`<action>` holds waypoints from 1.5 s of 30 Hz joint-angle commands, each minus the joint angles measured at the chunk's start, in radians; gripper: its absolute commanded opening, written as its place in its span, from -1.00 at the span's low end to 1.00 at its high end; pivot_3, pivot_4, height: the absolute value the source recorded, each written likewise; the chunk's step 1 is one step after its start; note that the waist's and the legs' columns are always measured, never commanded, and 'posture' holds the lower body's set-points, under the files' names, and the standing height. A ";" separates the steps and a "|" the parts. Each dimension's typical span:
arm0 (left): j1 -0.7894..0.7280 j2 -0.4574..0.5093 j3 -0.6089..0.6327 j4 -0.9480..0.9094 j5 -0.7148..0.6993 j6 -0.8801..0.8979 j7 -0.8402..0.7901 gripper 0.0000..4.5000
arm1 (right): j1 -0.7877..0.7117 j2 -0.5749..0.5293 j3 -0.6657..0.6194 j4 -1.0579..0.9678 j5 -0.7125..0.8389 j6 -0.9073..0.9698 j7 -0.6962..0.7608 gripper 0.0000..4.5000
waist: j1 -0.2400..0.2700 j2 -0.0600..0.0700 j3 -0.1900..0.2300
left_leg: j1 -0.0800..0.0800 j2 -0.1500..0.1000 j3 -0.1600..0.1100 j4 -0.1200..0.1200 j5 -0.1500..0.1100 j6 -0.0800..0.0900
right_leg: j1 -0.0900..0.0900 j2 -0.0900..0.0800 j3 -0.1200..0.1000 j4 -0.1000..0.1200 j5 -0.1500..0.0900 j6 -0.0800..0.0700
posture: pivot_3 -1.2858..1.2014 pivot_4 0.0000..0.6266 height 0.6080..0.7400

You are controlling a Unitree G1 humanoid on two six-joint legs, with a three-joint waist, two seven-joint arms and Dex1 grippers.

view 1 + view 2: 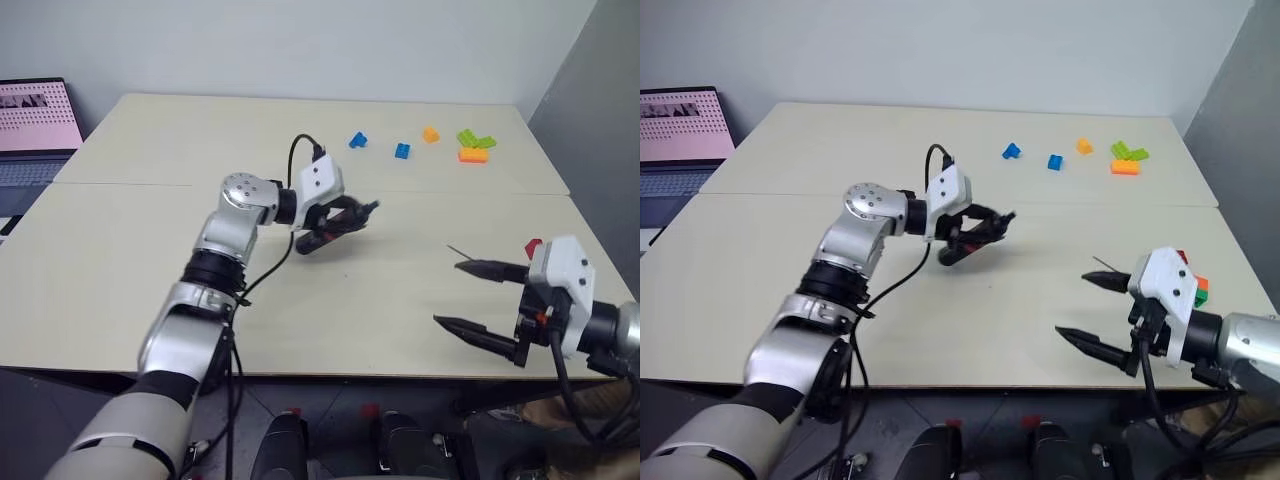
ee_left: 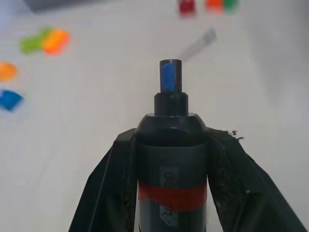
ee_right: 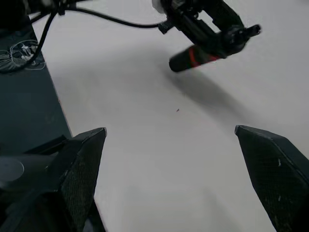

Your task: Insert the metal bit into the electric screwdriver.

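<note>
Head views: the left gripper point(image 1: 345, 220) pinches the screwdriver point(image 1: 322, 237) and holds it above the table point(image 1: 150, 230), tip pointing towards the right side. The bit point(image 1: 458, 252) lies on the table just beyond the right gripper point(image 1: 478, 296), whose fingers are spread and empty. To do this step well, I judge the right gripper should come down squarely over the bit and pinch near its thicker end, while the left keeps the screwdriver level and steady. The bit is a faint line; which end is thicker is not clear.

Left wrist view: the fingers point(image 2: 108, 188) clamp the body at the red band; the bit is a blur beyond the tip.

Right wrist view: spread fingers point(image 3: 79, 169), with the screwdriver well beyond them.
</note>
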 commanded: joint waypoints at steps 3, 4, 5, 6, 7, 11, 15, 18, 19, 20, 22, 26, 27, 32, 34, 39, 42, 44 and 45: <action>0.145 -0.121 0.070 -0.278 -0.106 0.121 0.242 -0.27 | -0.137 0.007 0.070 0.048 0.020 -0.008 -0.009 1.00 | -0.011 0.000 0.000 | 0.002 0.000 0.000 0.000 0.000 0.000 | 0.000 0.001 0.001 0.001 0.000 0.000 | 0.03 -0.52 1.00; 0.187 -0.159 0.077 -0.308 -0.113 0.104 0.299 -0.27 | -0.168 0.016 0.089 0.057 0.022 -0.007 -0.019 1.00 | -0.015 0.000 0.000 | 0.002 0.000 -0.001 0.000 0.000 0.000 | 0.000 0.001 0.000 0.002 0.000 0.000 | 0.03 -0.52 1.00; 0.223 -0.187 0.076 -0.328 -0.112 0.083 0.343 -0.27 | -0.194 0.023 0.104 0.063 0.026 -0.005 -0.025 1.00 | -0.020 0.000 0.000 | 0.002 0.000 -0.001 0.000 0.000 0.000 | 0.000 0.002 0.001 0.002 0.000 0.000 | 0.03 -0.52 1.00; 0.254 -0.208 0.074 -0.341 -0.110 0.064 0.376 -0.27 | -0.213 0.026 0.117 0.068 0.026 -0.003 -0.027 1.00 | -0.020 0.000 0.000 | 0.003 0.001 0.001 0.000 0.000 0.000 | 0.000 0.001 0.002 0.003 0.000 0.000 | 0.03 -0.52 1.00; 0.270 -0.219 0.071 -0.347 -0.106 0.055 0.394 -0.27 | -0.221 0.028 0.124 0.071 0.025 -0.001 -0.024 1.00 | -0.020 0.000 0.000 | 0.003 0.000 0.001 0.000 0.000 0.000 | 0.000 0.001 0.003 0.003 0.000 0.000 | 0.03 -0.52 1.00; 0.351 -0.241 0.038 -0.333 -0.059 -0.044 0.474 -0.27 | -0.262 0.026 0.158 0.089 0.014 0.002 -0.008 1.00 | -0.017 0.001 0.000 | 0.003 0.000 0.000 0.000 0.000 0.000 | 0.001 0.001 0.002 0.002 0.000 0.000 | 0.03 -0.52 1.00; 0.394 -0.235 0.021 -0.326 -0.054 -0.088 0.511 -0.27 | -0.288 0.027 0.179 0.104 0.004 0.000 0.000 1.00 | -0.019 0.001 -0.001 | 0.004 0.000 0.001 0.000 0.000 0.000 | 0.001 0.001 0.003 0.002 0.000 0.000 | 0.03 -0.52 1.00; 0.462 -0.210 0.005 -0.376 -0.056 -0.084 0.518 -0.27 | -0.294 0.024 0.187 0.106 -0.001 0.002 0.009 1.00 | -0.022 0.001 -0.001 | 0.004 0.000 0.001 0.000 0.000 0.000 | 0.001 0.002 0.003 0.002 0.000 0.000 | 0.03 -0.52 1.00; 0.479 -0.204 0.005 -0.396 -0.058 -0.078 0.524 -0.27 | -0.291 0.021 0.185 0.106 -0.002 0.001 0.012 1.00 | -0.022 0.001 -0.001 | 0.005 0.000 0.001 0.000 0.000 0.000 | 0.001 0.002 0.003 0.002 0.000 0.000 | 0.03 -0.52 1.00; 0.499 -0.195 0.010 -0.427 -0.063 -0.066 0.532 -0.27 | -0.289 0.017 0.184 0.107 -0.005 0.001 0.015 1.00 | -0.022 0.001 -0.001 | 0.005 0.000 0.001 0.000 0.000 0.000 | 0.001 0.002 0.003 0.002 0.000 0.000 | 0.03 -0.52 1.00; 0.527 -0.181 0.015 -0.476 -0.073 -0.043 0.545 -0.27 | -0.282 0.011 0.177 0.108 -0.007 0.001 0.019 1.00 | -0.023 0.002 -0.001 | 0.005 0.001 0.001 0.000 0.000 0.000 | 0.001 0.002 0.003 0.002 0.000 0.000 | 0.03 -0.52 1.00; 0.608 -0.129 0.036 -0.597 -0.107 0.017 0.555 -0.27 | -0.273 -0.004 0.175 0.128 -0.038 -0.001 0.026 1.00 | -0.025 0.002 -0.002 | 0.005 0.001 0.001 0.000 0.000 0.000 | 0.001 0.002 0.003 0.003 0.000 -0.001 | 0.03 -0.52 1.00; 0.625 -0.118 0.037 -0.623 -0.117 0.032 0.557 -0.27 | -0.273 -0.009 0.180 0.140 -0.056 -0.006 0.027 1.00 | -0.025 0.002 -0.002 | 0.006 0.001 0.001 0.000 0.000 0.000 | 0.001 0.002 0.003 0.003 0.000 -0.001 | 0.03 -0.52 1.00; 0.657 -0.079 0.018 -0.670 -0.115 0.031 0.573 -0.27 | -0.283 -0.019 0.205 0.207 -0.128 -0.020 0.043 1.00 | -0.023 0.002 -0.003 | 0.006 0.001 0.001 0.000 0.000 0.000 | 0.001 0.002 0.003 0.003 -0.002 -0.007 | 0.03 -0.52 1.00; 0.668 -0.076 0.014 -0.679 -0.117 0.021 0.581 -0.27 | -0.312 -0.024 0.242 0.277 -0.194 -0.037 0.048 1.00 | -0.024 0.002 -0.003 | 0.006 0.001 0.001 0.000 0.001 0.001 | 0.001 0.002 0.003 0.002 -0.002 -0.007 | 0.03 -0.52 1.00; 0.653 -0.084 -0.005 -0.659 -0.117 0.019 0.602 -0.27 | -0.471 -0.026 0.427 0.521 -0.381 -0.021 0.074 1.00 | -0.027 0.002 -0.003 | 0.007 0.001 0.002 0.000 0.001 0.002 | 0.001 0.002 0.004 0.002 0.000 -0.009 | 0.03 -0.52 1.00; 0.642 -0.086 -0.015 -0.646 -0.116 0.009 0.611 -0.27 | -0.617 0.014 0.571 0.780 -0.496 -0.028 0.162 1.00 | -0.028 0.002 -0.003 | 0.008 0.001 0.002 0.000 0.002 0.002 | 0.001 0.002 0.004 0.002 0.000 -0.009 | 0.03 -0.52 1.00; 0.635 -0.084 -0.017 -0.636 -0.115 0.003 0.618 -0.27 | -0.720 0.054 0.660 0.970 -0.579 -0.046 0.223 1.00 | -0.033 0.003 -0.003 | 0.007 0.001 0.003 0.000 0.002 0.002 | 0.001 0.002 0.005 0.002 0.000 -0.009 | 0.03 -0.52 1.00; 0.632 -0.083 -0.018 -0.631 -0.115 0.001 0.621 -0.27 | -0.757 0.071 0.685 1.039 -0.607 -0.057 0.251 1.00 | -0.032 0.003 -0.003 | 0.007 0.001 0.003 0.000 0.002 0.002 | 0.001 0.002 0.005 0.002 0.000 -0.009 | 0.03 -0.52 1.00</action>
